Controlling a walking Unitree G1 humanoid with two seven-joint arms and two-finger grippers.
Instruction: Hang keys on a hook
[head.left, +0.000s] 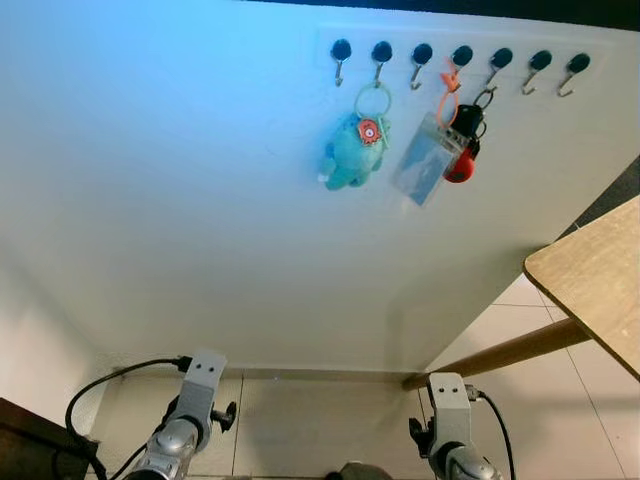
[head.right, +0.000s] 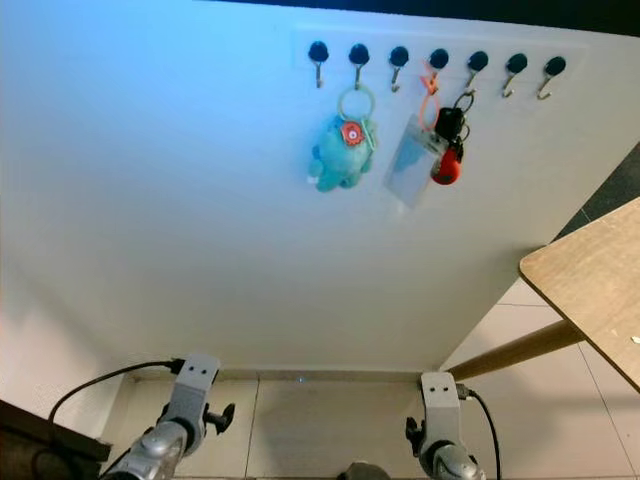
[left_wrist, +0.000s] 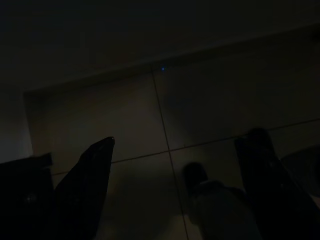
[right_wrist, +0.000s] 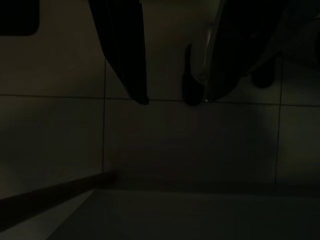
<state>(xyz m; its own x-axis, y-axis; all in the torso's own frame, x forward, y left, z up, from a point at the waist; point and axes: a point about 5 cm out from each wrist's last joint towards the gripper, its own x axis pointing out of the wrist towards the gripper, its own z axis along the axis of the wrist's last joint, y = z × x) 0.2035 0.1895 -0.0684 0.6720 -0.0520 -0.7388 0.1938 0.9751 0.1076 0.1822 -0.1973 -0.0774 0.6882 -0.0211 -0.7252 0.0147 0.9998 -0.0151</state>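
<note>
Where a white wall (head.left: 180, 200) meets pale floor tiles (head.left: 320, 420), a row of seven black-capped hooks (head.left: 461, 58) runs near its top, with a wooden table (head.left: 600, 275) at the robot's right. Hung items: teal plush keyring (head.left: 352, 150) on the second hook from the left, clear badge holder (head.left: 426, 158) on an orange strap with no writing legible, and beside it the keys with black fob and red tag (head.left: 464, 140), apparently on the fifth hook. Both arms hang well above the floor; left gripper (left_wrist: 175, 165) fingers spread wide and empty, right gripper (right_wrist: 175, 100) fingers apart, holding nothing.
</note>
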